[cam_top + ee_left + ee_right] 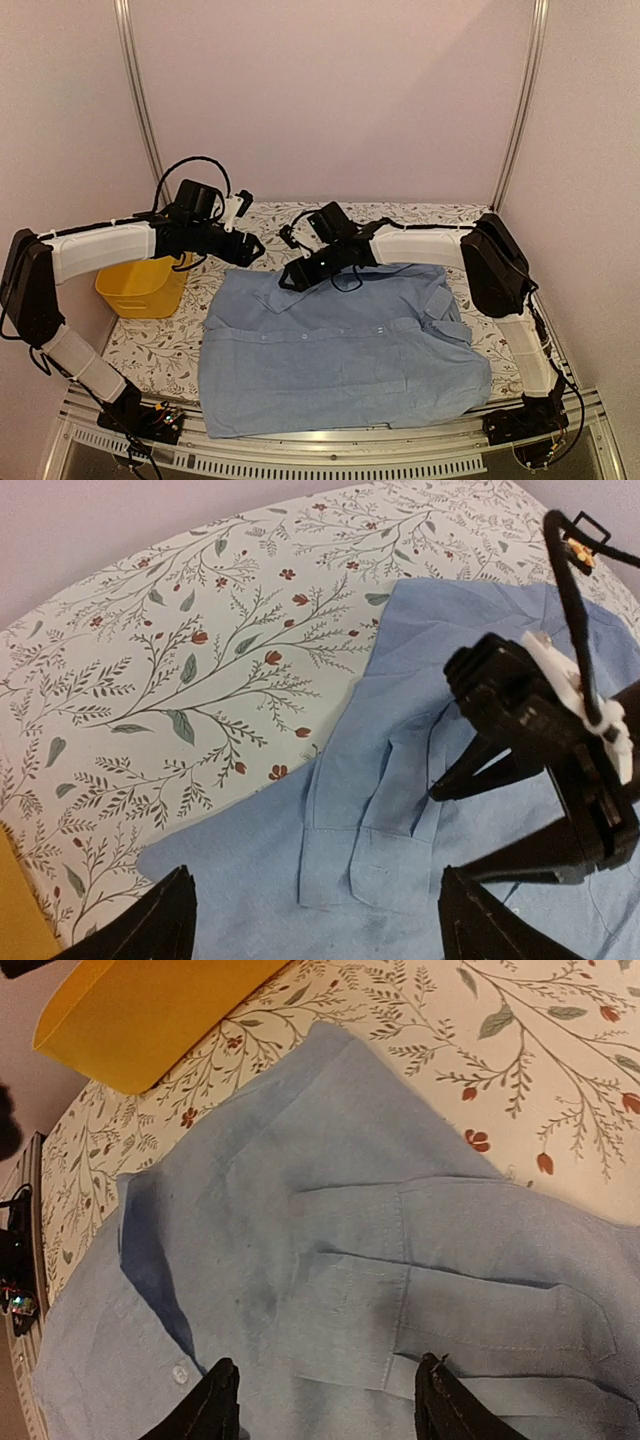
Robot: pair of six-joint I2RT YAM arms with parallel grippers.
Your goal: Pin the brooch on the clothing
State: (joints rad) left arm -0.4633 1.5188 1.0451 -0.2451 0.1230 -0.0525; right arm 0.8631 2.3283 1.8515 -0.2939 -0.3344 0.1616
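Note:
The light blue shirt (340, 350) lies spread flat on the flowered tablecloth, its collar towards the right. My left gripper (250, 256) hovers open and empty over the cuff end (400, 810) of the folded sleeve; its fingertips (165, 925) frame the cuff. My right gripper (291, 277) is also open and empty just above the folded sleeve (400, 1290), close to the left gripper, and it shows in the left wrist view (490, 810). A white button (180, 1372) lies near its left fingertip (215, 1405). The brooch shows at the top right of the left wrist view.
A yellow plastic basket (145, 285) stands at the left of the table beside the shirt; it also shows in the right wrist view (150, 1010). A small black square frame (583, 542) sits against the brooch on the table. Flowered cloth (180, 660) lies behind the folded sleeve.

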